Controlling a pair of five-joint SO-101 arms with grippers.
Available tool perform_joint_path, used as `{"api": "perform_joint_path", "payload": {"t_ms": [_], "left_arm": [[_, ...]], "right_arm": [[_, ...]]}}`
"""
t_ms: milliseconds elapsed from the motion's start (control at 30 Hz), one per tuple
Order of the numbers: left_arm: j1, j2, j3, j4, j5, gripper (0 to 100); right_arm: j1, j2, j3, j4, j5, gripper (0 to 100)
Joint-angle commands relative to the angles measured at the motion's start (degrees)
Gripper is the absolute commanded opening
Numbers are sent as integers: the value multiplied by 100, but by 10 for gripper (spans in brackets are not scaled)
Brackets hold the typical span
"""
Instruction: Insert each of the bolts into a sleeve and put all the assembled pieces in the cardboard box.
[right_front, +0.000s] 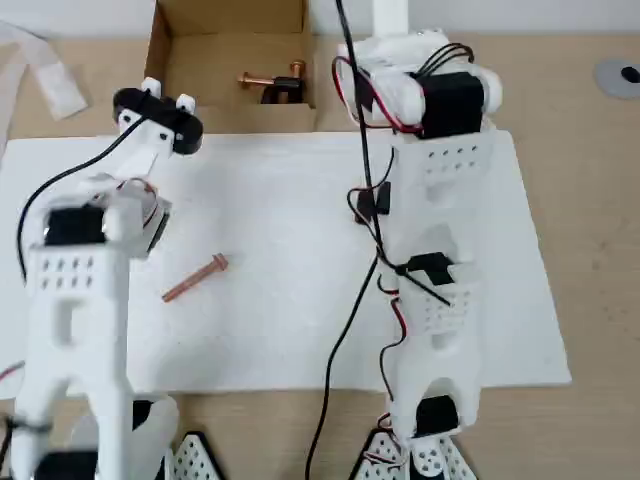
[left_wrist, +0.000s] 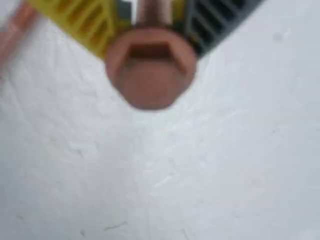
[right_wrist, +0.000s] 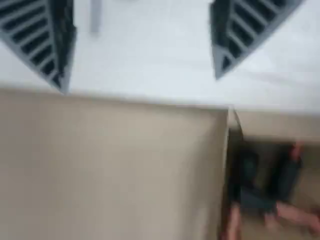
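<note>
left jaws clenched on copper hex-head bolt (left_wrist: 150, 70), upper left of high view, over white mat. right jaws released, beside box. second copper bolt (right_front: 195, 278) loose on white mat (right_front: 280, 200), axis lower-left to upper-right, nearer left arm.

One cardboard box (right_front: 160, 45), one loose bolt (right_front: 197, 277), one gripped bolt (left_wrist: 150, 70), two arms (right_front: 440, 200).

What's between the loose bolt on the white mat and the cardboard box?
Nothing but bare white mat, as the high view shows, from the bolt up to the cardboard box.
</note>
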Motion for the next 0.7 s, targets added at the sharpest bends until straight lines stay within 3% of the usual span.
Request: {"api": "perform_joint_path", "payload": {"t_ms": [0, 267, 667], "left_arm": [[123, -1095, -308, 536, -70, 9], [79, -2721, 782, 686, -62, 9], [123, -4497, 2084, 677, -88, 9]], "right_arm": [[110, -391, 1024, 123, -475, 224], [-154, -374, 3565, 105, -949, 224], [-189, -356, 5042, -527, -976, 224]]}}
